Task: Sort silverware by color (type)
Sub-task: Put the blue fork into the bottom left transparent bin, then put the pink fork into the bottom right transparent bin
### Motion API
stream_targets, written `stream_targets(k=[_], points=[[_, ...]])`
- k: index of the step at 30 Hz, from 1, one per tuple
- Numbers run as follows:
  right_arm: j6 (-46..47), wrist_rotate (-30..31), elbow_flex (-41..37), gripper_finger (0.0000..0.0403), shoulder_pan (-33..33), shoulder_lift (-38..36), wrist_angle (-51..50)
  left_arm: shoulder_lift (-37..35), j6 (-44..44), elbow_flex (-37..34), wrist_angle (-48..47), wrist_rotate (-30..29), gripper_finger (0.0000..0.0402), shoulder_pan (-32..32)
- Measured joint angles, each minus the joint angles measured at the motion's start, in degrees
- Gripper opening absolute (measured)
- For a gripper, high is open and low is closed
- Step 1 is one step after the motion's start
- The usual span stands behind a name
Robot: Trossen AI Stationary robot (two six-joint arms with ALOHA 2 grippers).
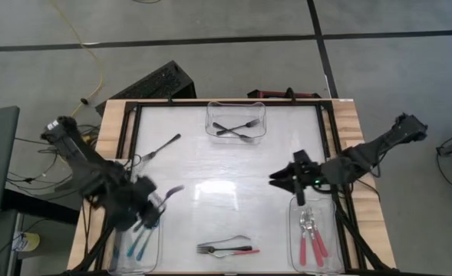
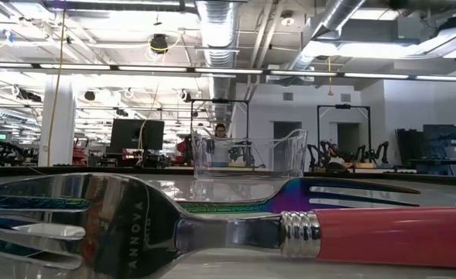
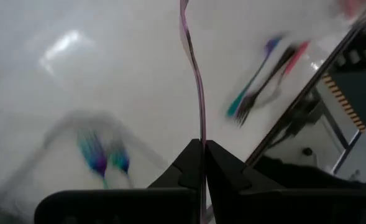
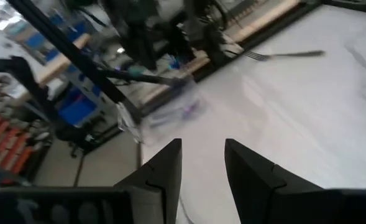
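At the table's left edge the left gripper (image 1: 150,205) is clamped tight on a thin utensil (image 3: 198,93) above the left bin (image 1: 158,244) of blue-handled pieces (image 1: 137,244). Held so narrowly, it could swivel and land outside. A dark fork (image 1: 160,146) and the red and dark forks (image 1: 226,248) lie loose mid-table. The right gripper (image 1: 291,176) hangs parted, empty, beside the red-handled bin (image 1: 293,238).

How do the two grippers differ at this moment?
The left gripper is shut on a thin utensil and sits at the bin with blue-handled silverware. The right gripper is open and holds nothing, placed just above the bin with red-handled silverware in the high view. Both are dark two-finger grippers over the table's near half.
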Motion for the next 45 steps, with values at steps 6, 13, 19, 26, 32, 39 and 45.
stream_targets(k=[6,13,19,26,32,39,45], points=[[-0.3,-5.07,0.0,0.0144,-3.14,8.46,8.48,-1.3,-13.9,-11.22,8.99,-5.0,0.0,-16.94],[4.48,-10.54,-0.02,0.0144,-4.5,17.7,14.26,0.96,-29.5,-17.82,10.39,-6.61,0.0,-30.27],[5.23,-16.16,-0.02,0.0144,-5.0,23.25,20.48,3.69,-34.12,-20.77,12.84,-5.59,0.0,-33.1],[5.49,-17.89,-0.04,0.0144,-4.98,26.59,24.75,4.84,-37.37,-20.78,12.91,-3.25,0.0004,-31.4],[6.19,-18.5,-0.04,0.0144,-5.33,26.48,24.5,4.84,-37.34,-20.78,13.25,-0.31,0.0062,-28.95],[-0.78,-24.08,-0.04,0.0144,-4.7,26.98,24.73,2.77,-28.44,-20.78,14.68,3.71,0.0143,-25.81],[-4.97,-31.48,1.41,0.0144,-0.41,33.53,24.37,-2.64,-22.16,-20.78,15.08,5.11,0.0164,-23.86]])
